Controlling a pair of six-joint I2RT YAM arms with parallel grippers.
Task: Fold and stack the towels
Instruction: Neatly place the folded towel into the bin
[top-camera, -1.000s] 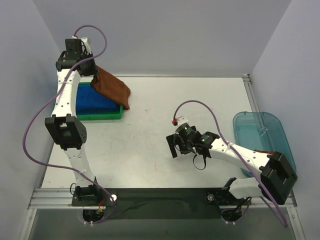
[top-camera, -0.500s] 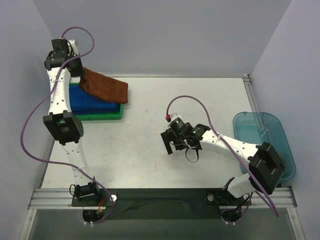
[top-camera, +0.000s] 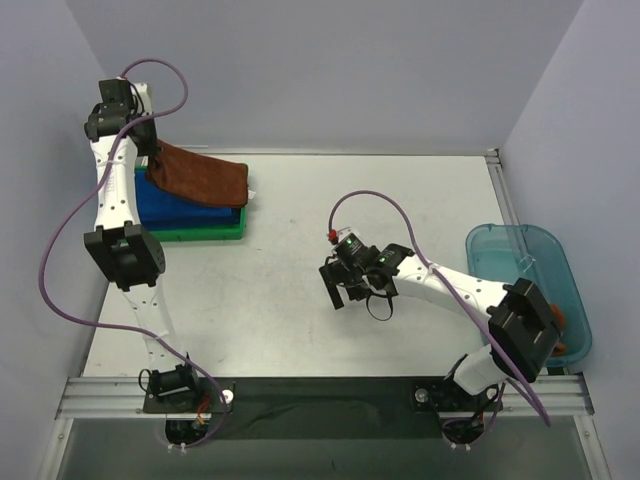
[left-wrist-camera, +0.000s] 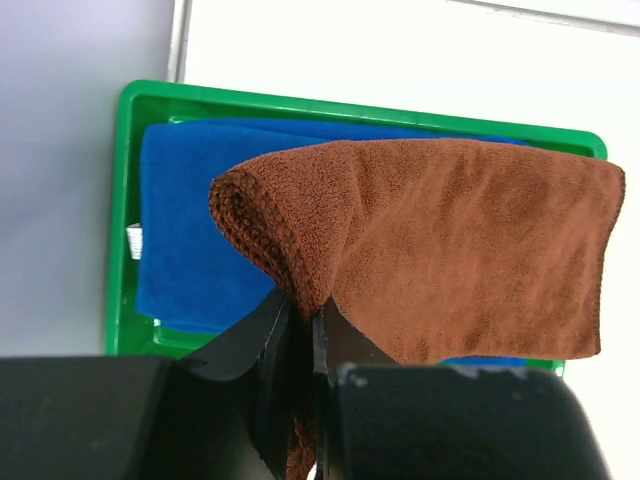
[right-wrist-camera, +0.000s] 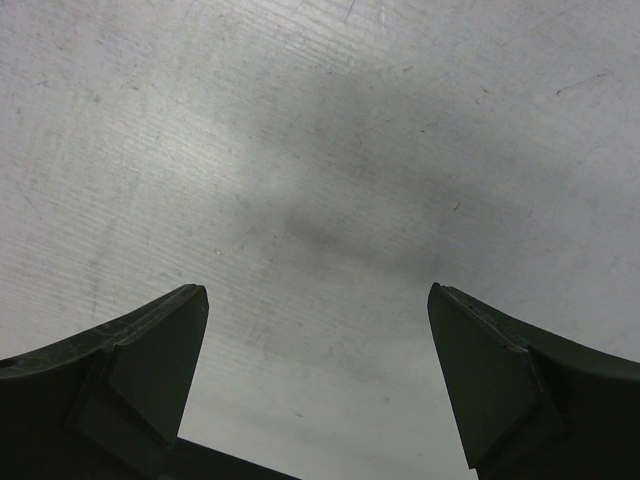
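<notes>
From above, the green tray (top-camera: 200, 233) sits at the far left of the table (top-camera: 300, 190) and holds a stack of folded blue towels (top-camera: 170, 205). The brown towel (top-camera: 205, 178) is draped across the top of that stack, while the teal bin (top-camera: 520, 245) stands at the right edge with its inside largely in view past the right arm. The left wrist view shows the left gripper (left-wrist-camera: 300, 315) pinched tight on a bunched corner of the brown towel, the rest of which spreads over the blue towels and out past the tray's right rim. The right wrist view shows the right gripper (right-wrist-camera: 315, 295) with its fingers spread wide apart above the scuffed grey table.
</notes>
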